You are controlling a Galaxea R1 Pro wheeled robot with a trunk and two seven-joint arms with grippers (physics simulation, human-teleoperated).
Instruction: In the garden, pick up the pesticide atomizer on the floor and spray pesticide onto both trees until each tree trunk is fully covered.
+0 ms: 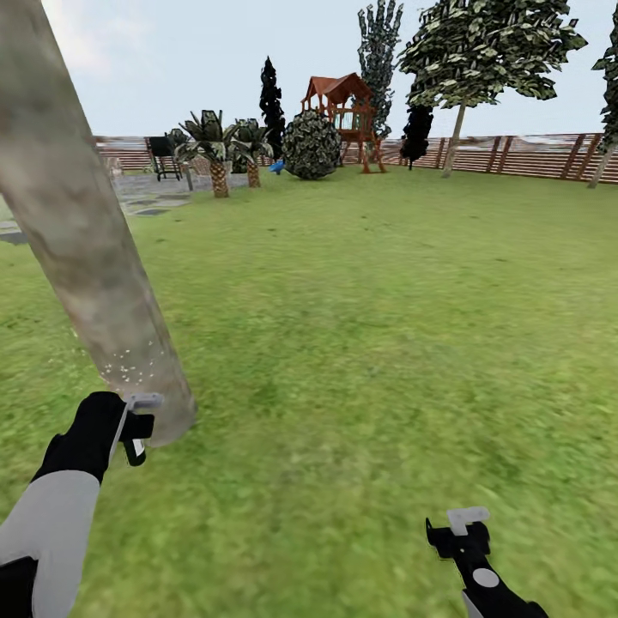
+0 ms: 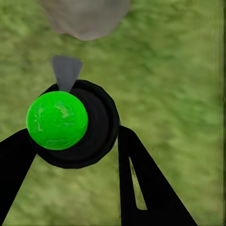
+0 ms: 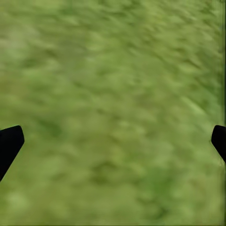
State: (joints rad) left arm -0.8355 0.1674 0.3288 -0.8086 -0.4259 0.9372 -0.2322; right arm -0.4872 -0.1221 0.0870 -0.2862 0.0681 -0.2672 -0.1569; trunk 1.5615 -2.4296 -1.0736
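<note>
A thick, mottled grey-brown tree trunk (image 1: 81,232) leans across the left of the head view, with white specks on its bark near the base. My left gripper (image 1: 137,427) is right beside that base, shut on the pesticide atomizer (image 1: 142,402). In the left wrist view the atomizer (image 2: 57,120) has a green cap on a round black body between my fingers (image 2: 136,174), and its grey nozzle points at the trunk base (image 2: 84,16). My right gripper (image 1: 463,525) hangs open over grass, fingertips (image 3: 9,141) wide apart. A second tree (image 1: 453,142) stands far back right by the fence.
Open lawn (image 1: 369,326) stretches ahead and right. Along the brown slat fence (image 1: 524,154) stand a red-roofed play tower (image 1: 345,112), a round bush (image 1: 311,146), short palms (image 1: 216,150) and dark cypresses (image 1: 272,99). Grey paving (image 1: 146,196) lies far left.
</note>
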